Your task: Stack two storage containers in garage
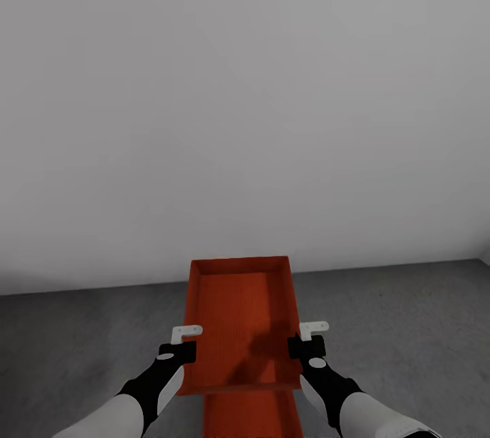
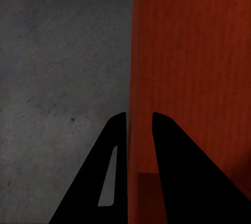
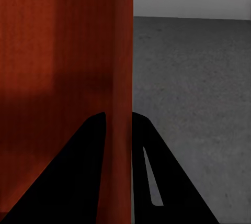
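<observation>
Two tools, left [image 1: 182,341] and right [image 1: 307,337], each clamped on a side wall of the upper storage container [image 1: 239,302].

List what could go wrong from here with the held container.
1. The upper container is held only by its thin side walls, the left gripper and right gripper each pinching one; it could slip or tilt.
2. It sits offset from the lower container, so released now it may land crooked on it or slide onto the concrete floor.
</observation>
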Controlling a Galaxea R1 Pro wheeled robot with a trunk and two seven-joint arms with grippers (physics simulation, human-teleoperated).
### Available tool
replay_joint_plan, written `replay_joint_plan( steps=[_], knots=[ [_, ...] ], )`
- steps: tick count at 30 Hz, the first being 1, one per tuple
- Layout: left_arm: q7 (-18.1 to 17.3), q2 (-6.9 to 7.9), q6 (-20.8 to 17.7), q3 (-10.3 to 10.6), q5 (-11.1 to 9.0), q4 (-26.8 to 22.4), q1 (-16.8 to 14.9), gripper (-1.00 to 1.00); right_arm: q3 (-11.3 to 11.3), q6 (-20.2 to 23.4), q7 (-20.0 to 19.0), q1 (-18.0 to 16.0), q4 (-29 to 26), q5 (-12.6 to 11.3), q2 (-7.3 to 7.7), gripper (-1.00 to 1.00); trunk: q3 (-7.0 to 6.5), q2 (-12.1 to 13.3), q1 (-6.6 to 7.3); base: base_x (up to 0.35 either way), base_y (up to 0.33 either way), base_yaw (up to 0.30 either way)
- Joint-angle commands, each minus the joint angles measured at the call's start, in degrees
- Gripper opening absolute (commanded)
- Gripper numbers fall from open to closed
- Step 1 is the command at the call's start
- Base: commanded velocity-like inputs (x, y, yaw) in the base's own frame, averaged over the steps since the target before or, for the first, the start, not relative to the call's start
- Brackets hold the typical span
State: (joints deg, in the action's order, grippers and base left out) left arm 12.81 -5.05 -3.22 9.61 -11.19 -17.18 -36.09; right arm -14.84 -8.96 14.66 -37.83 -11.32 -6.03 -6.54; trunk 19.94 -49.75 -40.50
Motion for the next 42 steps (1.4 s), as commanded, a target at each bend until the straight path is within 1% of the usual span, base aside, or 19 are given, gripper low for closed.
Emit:
replay_joint_plan(
  steps=[1, 42],
  knots=[
    [2.4, 2.24, 3.66, -2.76, 0.65, -0.31, -0.03, -1.0, 2.44, -0.44, 1.25, -0.05, 0.15, -5.13, 0.06, -1.0, 0.16, -0.05, 0.0, 0.0, 0.0, 0.0],
    [2.4, 2.24, 3.66, -2.76, 0.65, -0.31, -0.03, -1.0, 2.44, -0.48, 1.25, -0.05, 0.15, -5.13, 0.13, -1.0, 3.93, -0.05, 0.0, 0.0, 0.0, 0.0]
  ],
)
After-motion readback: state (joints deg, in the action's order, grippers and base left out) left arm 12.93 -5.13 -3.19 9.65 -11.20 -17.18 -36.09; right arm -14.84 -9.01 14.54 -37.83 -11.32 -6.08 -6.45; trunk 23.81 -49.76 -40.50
